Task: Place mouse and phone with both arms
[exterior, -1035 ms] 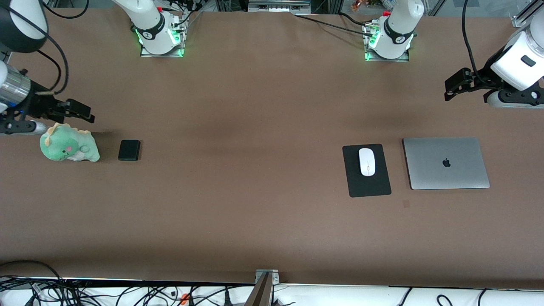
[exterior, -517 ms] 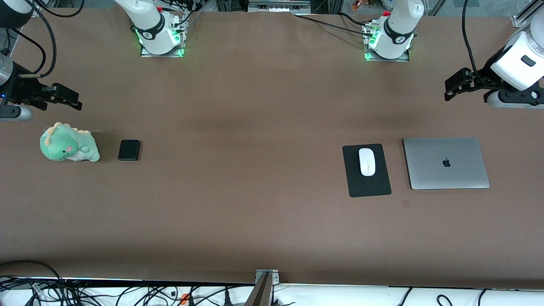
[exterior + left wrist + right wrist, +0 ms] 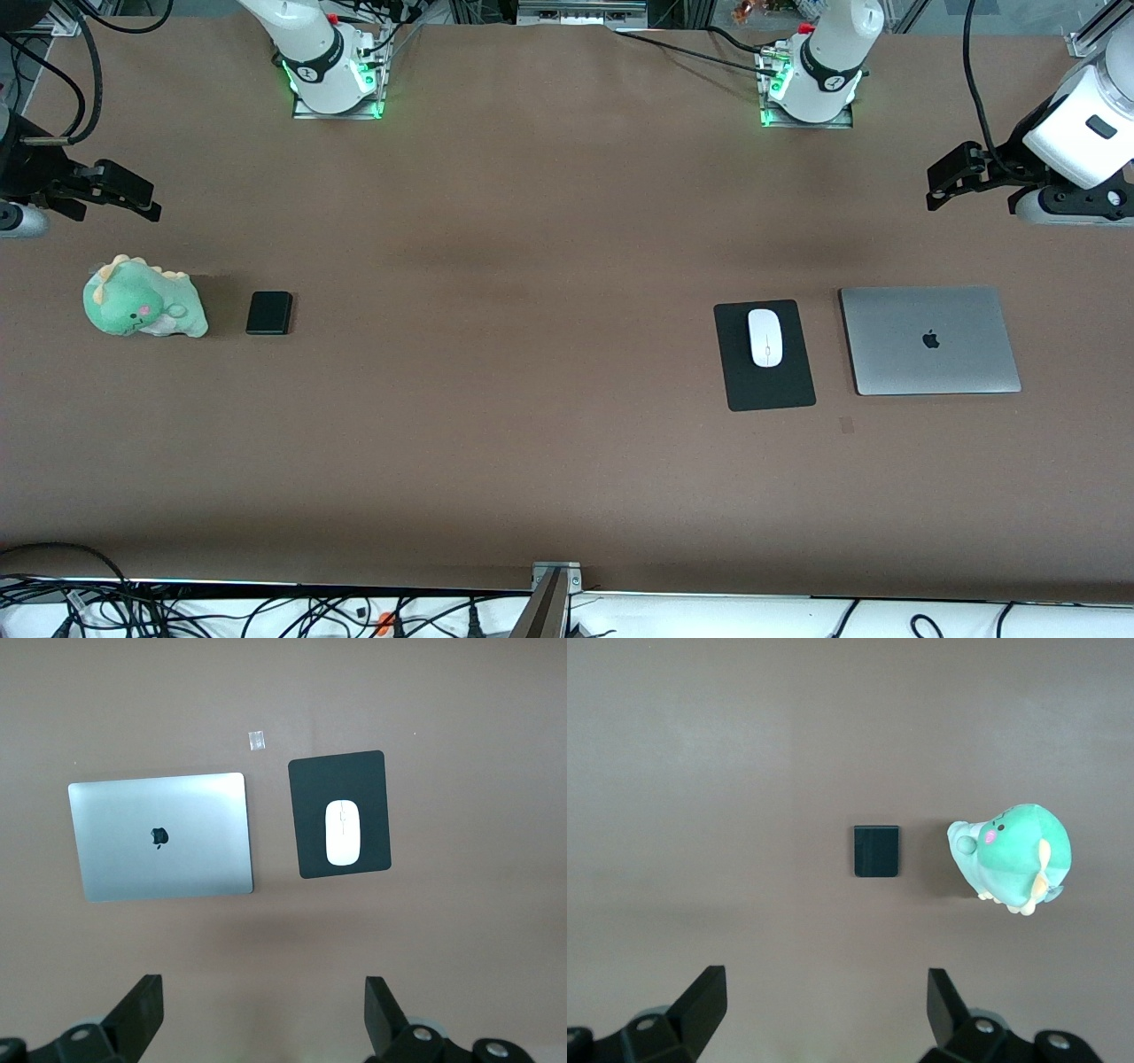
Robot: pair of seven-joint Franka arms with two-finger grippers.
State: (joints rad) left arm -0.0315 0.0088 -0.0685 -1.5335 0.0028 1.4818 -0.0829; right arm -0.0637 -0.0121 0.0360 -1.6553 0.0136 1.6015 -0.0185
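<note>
— Resting where, the mouse and phone?
— Mouse on the mouse pad; phone beside the plush dinosaur; left end effector and right end effector both released, hovering over bare table

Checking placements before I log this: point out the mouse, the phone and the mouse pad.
mouse (image 3: pixel 765 337), front view, middle of its white top.
phone (image 3: pixel 269 313), front view, centre of its black face.
mouse pad (image 3: pixel 771 390), front view, bare part nearer the camera.
</note>
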